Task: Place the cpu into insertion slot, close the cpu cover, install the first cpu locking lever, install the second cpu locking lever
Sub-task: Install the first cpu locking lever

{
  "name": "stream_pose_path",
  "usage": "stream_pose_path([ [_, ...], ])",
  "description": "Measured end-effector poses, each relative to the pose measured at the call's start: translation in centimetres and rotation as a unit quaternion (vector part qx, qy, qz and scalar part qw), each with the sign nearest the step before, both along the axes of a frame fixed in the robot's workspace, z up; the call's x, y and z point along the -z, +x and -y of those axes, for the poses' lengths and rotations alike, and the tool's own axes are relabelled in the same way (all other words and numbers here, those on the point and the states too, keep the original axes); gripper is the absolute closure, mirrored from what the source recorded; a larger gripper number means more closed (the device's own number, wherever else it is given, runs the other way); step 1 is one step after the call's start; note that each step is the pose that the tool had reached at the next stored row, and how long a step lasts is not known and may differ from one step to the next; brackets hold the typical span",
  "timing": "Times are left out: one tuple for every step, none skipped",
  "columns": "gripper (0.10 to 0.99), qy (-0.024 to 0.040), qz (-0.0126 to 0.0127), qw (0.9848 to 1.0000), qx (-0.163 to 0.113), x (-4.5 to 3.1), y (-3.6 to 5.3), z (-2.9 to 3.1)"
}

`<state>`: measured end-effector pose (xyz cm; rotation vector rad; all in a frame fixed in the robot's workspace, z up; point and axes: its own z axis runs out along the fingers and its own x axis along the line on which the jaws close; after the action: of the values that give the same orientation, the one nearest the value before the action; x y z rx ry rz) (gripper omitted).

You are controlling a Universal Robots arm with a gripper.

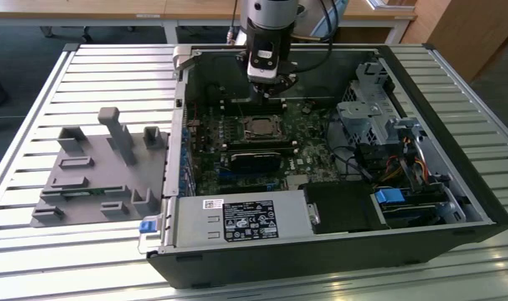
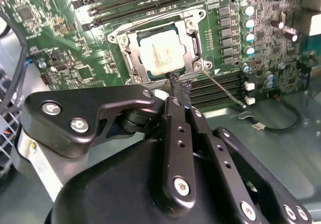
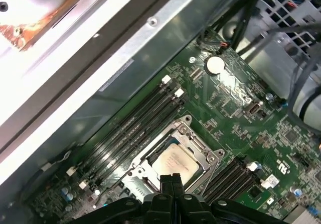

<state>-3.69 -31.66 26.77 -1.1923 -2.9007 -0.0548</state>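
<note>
A: Tool first.
B: Black two-finger gripper (image 2: 178, 85), fingers pressed together, nothing seen between them. The tips are down at the edge of the thin square silver cpu cover (image 2: 193, 43). Touching it or just off, I can't tell in either wrist view.
A: The chip?
B: The flat square silvery-grey cpu (image 2: 161, 53) is seated in the dark square insertion slot (image 2: 141, 66). The cover lies flat over it, and the chip shows through the window.
A: Levers?
B: One thin wire lever (image 2: 224, 89) angles away from the cover's corner, just beside the fingertips, over long black memory slots (image 2: 235, 76).
A: Further out?
B: The slot sits near the middle of the green circuit board (image 2: 65, 58). The board is inside an open black computer case (image 1: 455, 194). The case lies on a slatted metal table (image 1: 70, 75), toward the edge at the exterior view's right.
</note>
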Motion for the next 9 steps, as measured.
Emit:
stream_pose_path([
  [0.980, 0.0000, 0.0000, 1.0000, -0.007, 0.00, 0.00, 0.00],
  [0.980, 0.0000, 0.0000, 0.9999, -0.014, 0.00, 0.00, 0.00],
  [0.980, 0.0000, 0.0000, 0.9998, -0.021, 0.00, 0.00, 0.00],
  [0.980, 0.0000, 0.0000, 0.9996, -0.028, 0.00, 0.00, 0.00],
  [0.980, 0.0000, 0.0000, 0.9994, -0.035, 0.00, 0.00, 0.00],
  [0.980, 0.0000, 0.0000, 0.9991, -0.042, 0.00, 0.00, 0.00],
  [0.980, 0.0000, 0.0000, 0.9988, -0.049, 0.00, 0.00, 0.00],
  [0.980, 0.0000, 0.0000, 0.9984, -0.056, 0.00, 0.00, 0.00],
  [0.980, 0.0000, 0.0000, 0.9980, -0.064, 0.00, 0.00, 0.00],
])
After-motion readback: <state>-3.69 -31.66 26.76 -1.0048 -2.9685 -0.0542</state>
